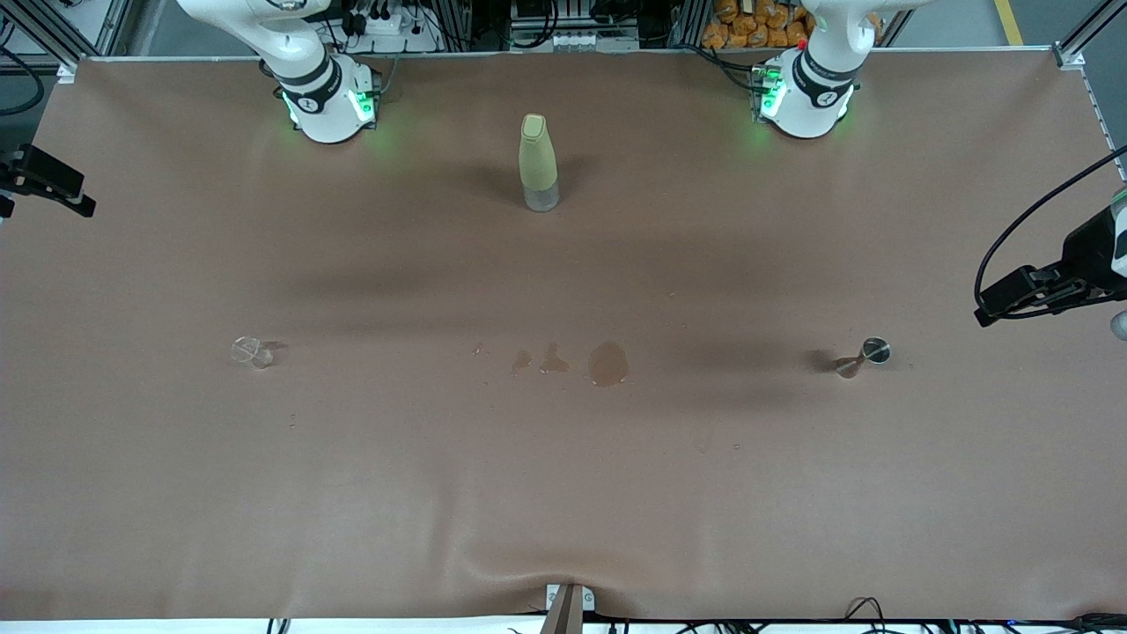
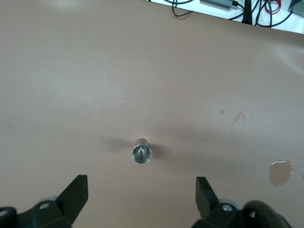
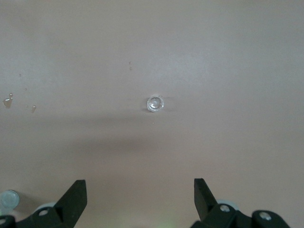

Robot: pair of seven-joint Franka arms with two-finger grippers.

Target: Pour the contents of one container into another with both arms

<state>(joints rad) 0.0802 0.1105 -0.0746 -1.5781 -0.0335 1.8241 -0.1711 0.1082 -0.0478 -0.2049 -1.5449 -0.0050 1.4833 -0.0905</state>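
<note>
Both grippers, left gripper [image 2: 141, 197] over the steel jigger [image 1: 863, 357] and right gripper [image 3: 140, 199] over the glass cup [image 1: 251, 352], hang with fingers wide and empty above mid-counter; both pieces look small, rigid and slippery, best pinched across their sides.

Clear glass cup [image 1: 252, 352], shiny steel jigger [image 1: 863, 357], yellow-green bottle [image 1: 538, 162]

I can read no text, label, brand or number anywhere here, not on my arms, the bottle [image 1: 538, 163] or the table [image 1: 563, 493]
</note>
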